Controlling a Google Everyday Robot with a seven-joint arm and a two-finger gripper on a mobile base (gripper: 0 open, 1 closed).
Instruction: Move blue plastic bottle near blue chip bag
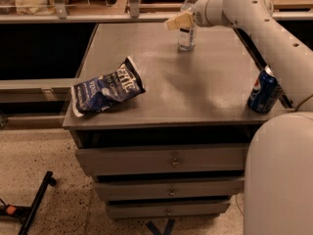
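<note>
Far desk (195,82) edge, 12 o'clock: pincer (180,21) right against blue plastic bottle (187,39) at mid-body. Whether it grips: can't tell. Bottle upright, long axis vertical. Target blue chip bag (105,88) at approx 8 o'clock from bottle, well apart, near-left corner.

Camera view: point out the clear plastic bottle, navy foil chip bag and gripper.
Clear plastic bottle (186,40), camera view, lower body.
Navy foil chip bag (105,88), camera view, front panel.
Gripper (178,21), camera view, its tip, at the bottle's neck.
</note>
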